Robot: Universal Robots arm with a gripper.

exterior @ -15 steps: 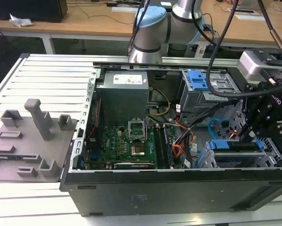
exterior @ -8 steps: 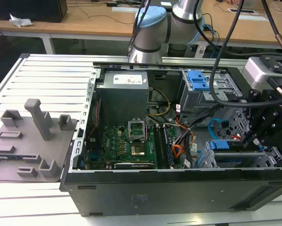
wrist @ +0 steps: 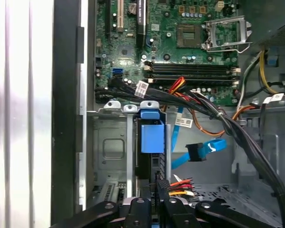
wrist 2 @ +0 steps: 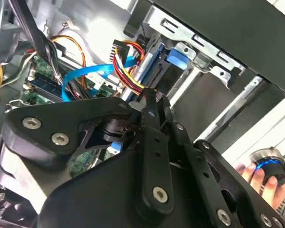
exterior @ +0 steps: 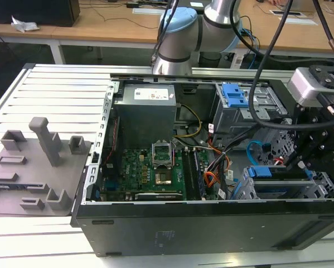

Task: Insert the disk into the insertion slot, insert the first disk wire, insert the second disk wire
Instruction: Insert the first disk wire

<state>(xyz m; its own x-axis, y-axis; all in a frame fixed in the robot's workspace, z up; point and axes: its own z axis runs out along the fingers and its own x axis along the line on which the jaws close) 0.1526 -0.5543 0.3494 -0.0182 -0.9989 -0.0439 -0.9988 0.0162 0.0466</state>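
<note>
disk: bright blue plastic caddy, smooth, faint sheen
insertion slot: grey sheet metal, dull, stamped
second disk wire: light-blue plastic sheath, flat, smooth; dark matt plug
gripper: black, matt, bare metal screws
computer case: black, matt outside
tabletop: ribbed silvery metal, satin
fixture tray: grey matt plastic
motherboard: green, lacquered gloss

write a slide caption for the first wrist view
Gripper holds the first disk wire at the disk, seated in the insertion slot; the second disk wire lies loose beside it.
</note>
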